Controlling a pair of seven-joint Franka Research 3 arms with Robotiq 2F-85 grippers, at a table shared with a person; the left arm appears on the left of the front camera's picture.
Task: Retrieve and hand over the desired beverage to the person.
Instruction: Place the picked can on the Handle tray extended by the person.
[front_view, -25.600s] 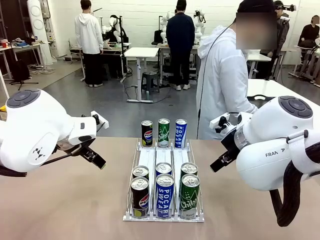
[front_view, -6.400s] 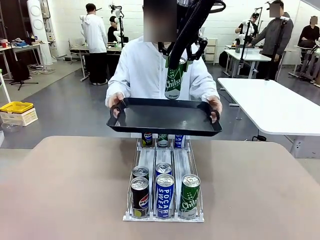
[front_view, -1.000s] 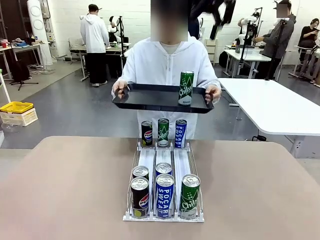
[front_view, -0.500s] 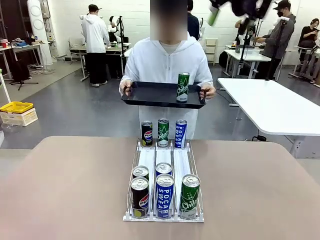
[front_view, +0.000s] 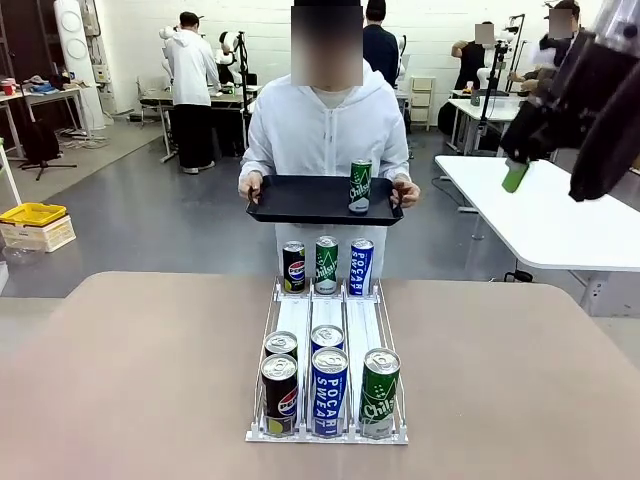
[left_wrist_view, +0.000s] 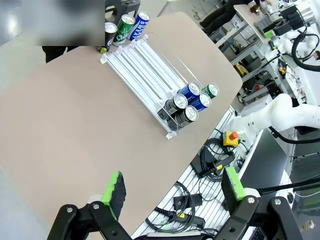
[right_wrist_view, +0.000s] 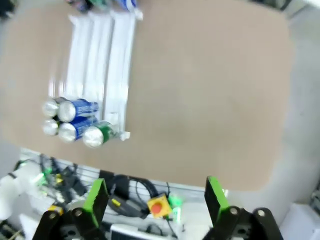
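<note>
**Green can is standing on the tray; handover looking complete**

The person is standing beyond the far edge of the tabletop, holding a flat black tray in both hands. The green can is standing upright on the tray's right part, free of any grip. Judging by that, the delivery step is finishing, and nothing is calling for a new grasp. The next move is likely only asking both arms to settle clear of the person and of the rack of remaining cans.

The right jaws are hanging apart and empty, blurred, at the upper right of the front view, with one green pad showing. The can is sitting well apart from them, lower and to the left. The left jaws are also standing wide apart, with nothing between their pads, hovering high over the tabletop and looking down on the rack.
</note>
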